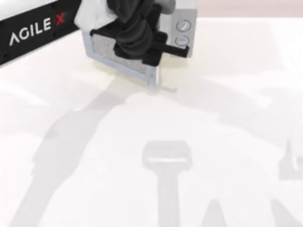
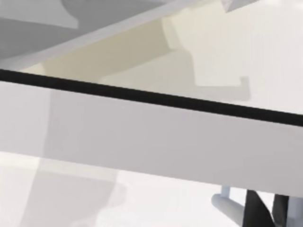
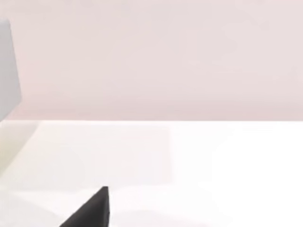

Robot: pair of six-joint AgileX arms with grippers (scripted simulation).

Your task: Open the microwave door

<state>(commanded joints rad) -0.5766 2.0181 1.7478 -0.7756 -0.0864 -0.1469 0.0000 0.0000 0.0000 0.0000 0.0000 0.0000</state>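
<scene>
My left arm reaches in from the top view's ten o'clock edge toward twelve o'clock, its dark wrist bunched at the upper centre. The left gripper point(image 1: 163, 47) points toward three o'clock, one finger point(image 1: 176, 48) stretched out. My right arm shows only a dark fingertip point(image 3: 92, 210) in its wrist view
</scene>
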